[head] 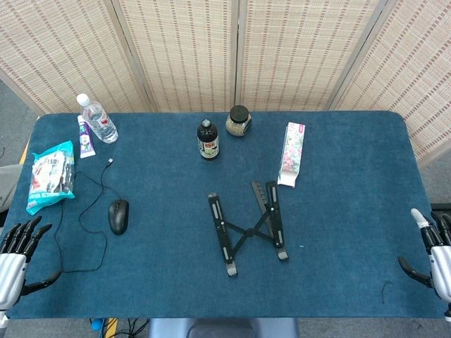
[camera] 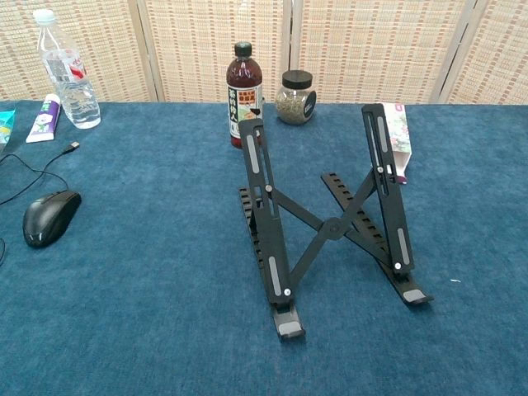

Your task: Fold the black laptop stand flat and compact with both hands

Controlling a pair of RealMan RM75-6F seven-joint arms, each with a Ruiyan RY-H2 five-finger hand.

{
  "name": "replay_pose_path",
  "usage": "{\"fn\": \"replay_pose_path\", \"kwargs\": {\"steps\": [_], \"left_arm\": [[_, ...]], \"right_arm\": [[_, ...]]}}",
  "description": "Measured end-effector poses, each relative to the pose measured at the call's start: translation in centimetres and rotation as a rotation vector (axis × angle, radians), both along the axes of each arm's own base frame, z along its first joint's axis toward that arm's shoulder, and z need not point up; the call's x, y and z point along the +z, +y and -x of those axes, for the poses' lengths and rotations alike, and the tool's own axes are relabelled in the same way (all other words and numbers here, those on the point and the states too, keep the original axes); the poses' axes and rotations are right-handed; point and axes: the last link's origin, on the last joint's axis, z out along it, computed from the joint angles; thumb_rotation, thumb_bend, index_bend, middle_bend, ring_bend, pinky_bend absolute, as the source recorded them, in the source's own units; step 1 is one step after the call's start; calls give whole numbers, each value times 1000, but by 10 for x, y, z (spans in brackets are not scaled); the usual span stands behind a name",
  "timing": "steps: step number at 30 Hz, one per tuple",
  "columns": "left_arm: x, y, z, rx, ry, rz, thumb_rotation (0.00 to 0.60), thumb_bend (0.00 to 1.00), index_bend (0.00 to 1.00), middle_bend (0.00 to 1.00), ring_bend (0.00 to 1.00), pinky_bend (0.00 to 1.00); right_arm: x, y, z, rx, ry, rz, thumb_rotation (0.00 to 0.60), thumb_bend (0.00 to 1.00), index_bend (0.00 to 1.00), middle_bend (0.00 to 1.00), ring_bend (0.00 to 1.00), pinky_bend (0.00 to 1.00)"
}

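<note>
Laptop stand point(head: 246, 227) stands unfolded, rails running lengthwise away from the robot.

**A staged test area, likely a lab or office corner**

A surface point(head: 338, 282) covered in dark blue felt-like cloth stands in front of folding screens point(head: 183, 49) of woven beige panels in pale frames, which close off the room behind. Grey floor shows at the corners. The things laid out are an unrelated household and desk mix: a wired mouse point(head: 118, 215), a water bottle point(head: 97, 120), a dark drink bottle point(head: 207, 139), a lidded jar point(head: 239, 121), a flowered carton point(head: 292, 153), a tube point(head: 84, 136), a snack packet point(head: 51, 174). Two robot hands wait at the near edge
</note>
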Motion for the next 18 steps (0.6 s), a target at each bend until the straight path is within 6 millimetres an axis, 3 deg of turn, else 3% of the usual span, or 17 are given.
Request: {"fn": "replay_pose_path", "kwargs": {"steps": [18], "left_arm": [[-4,3,-3,-1,3,7,600,116,113,24,0,8]], "right_arm": [[-4,-19,-1,33,-20,-26,600,168,0,187,1,0]]}}
